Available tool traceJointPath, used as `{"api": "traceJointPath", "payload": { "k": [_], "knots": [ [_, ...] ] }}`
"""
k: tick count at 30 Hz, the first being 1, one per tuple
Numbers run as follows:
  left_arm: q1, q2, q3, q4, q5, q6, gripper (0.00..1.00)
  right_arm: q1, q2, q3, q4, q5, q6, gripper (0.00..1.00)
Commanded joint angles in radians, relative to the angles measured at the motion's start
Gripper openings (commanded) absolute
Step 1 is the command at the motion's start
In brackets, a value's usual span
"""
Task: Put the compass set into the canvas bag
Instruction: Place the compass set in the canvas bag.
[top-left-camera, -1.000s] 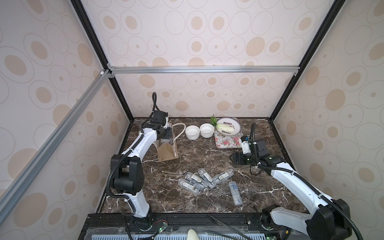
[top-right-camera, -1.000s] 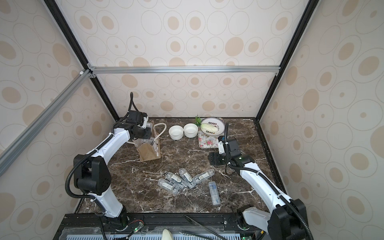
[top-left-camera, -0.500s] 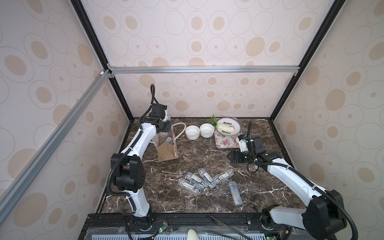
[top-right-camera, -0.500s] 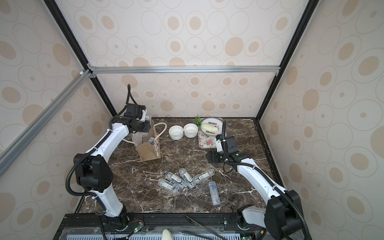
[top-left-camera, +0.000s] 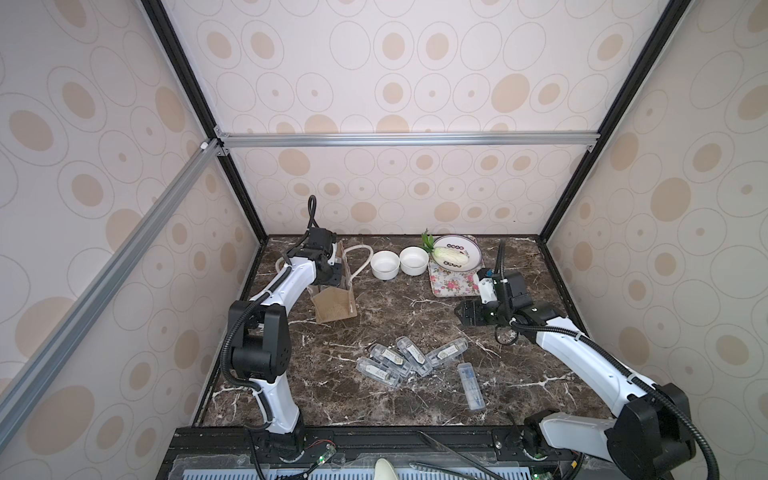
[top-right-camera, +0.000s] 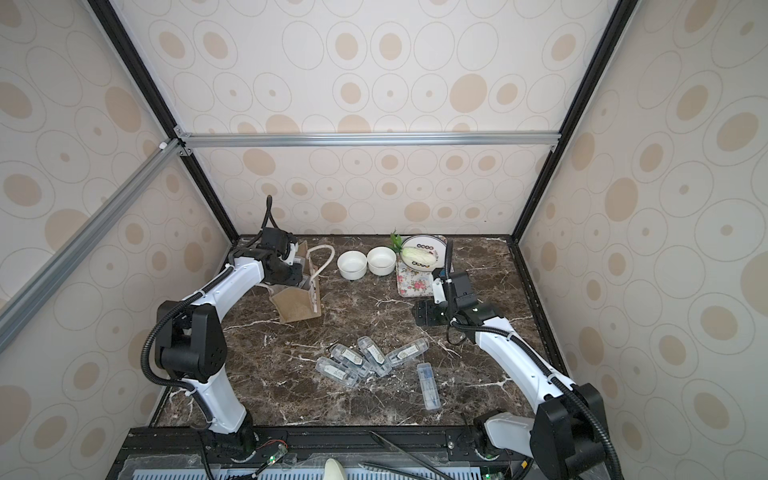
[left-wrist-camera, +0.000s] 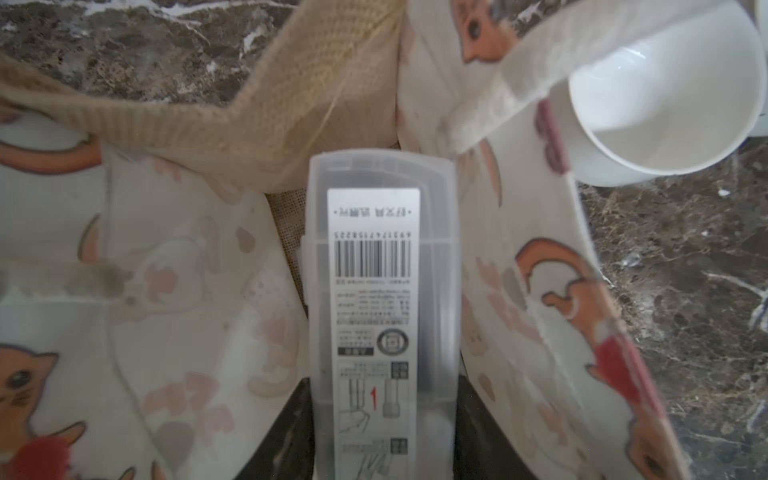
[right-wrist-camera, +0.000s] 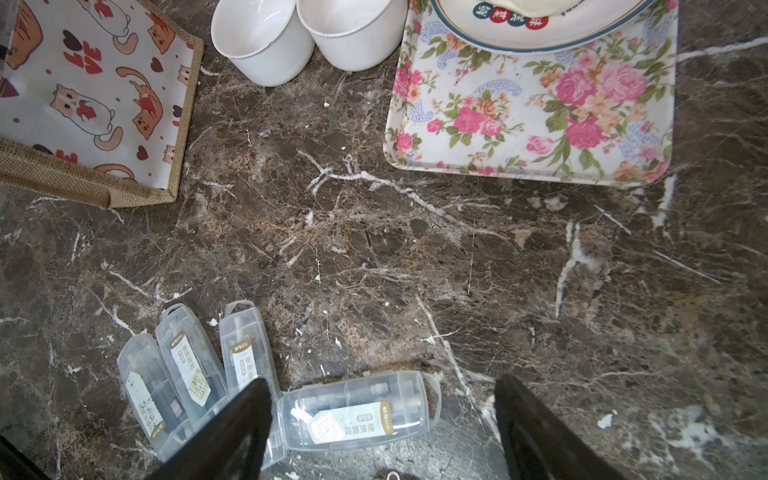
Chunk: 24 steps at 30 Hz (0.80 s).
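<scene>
Left tool (top-left-camera: 332, 277): one case (left-wrist-camera: 382, 291), five loose

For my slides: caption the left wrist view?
Clear compass set held by the left gripper inside the open canvas bag.

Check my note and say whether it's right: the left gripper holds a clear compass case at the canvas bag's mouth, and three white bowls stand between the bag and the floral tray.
Not quite: both top views show two white bowls between the canvas bag and the floral tray, not three. The rest holds: the left gripper holds the clear compass case at the bag's mouth.
</scene>
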Motion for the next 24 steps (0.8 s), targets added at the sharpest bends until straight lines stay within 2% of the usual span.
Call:
{"api": "traceJointPath", "payload": {
  "k": [1,10,24],
  "knots": [
    [0.01,-0.012,0.0,0.025,0.021,0.019,0.38,0.006,-0.008,-0.005,-0.004,-0.001,0.01,0.86],
    [0.01,0.023,-0.033,0.025,0.012,-0.017,0.38,0.006,0.009,-0.013,0.007,-0.001,0.002,0.86],
    [0.012,0.134,0.011,0.013,0.042,-0.076,0.38,0.007,0.038,-0.035,0.032,-0.009,0.005,0.86]
  ]
}}
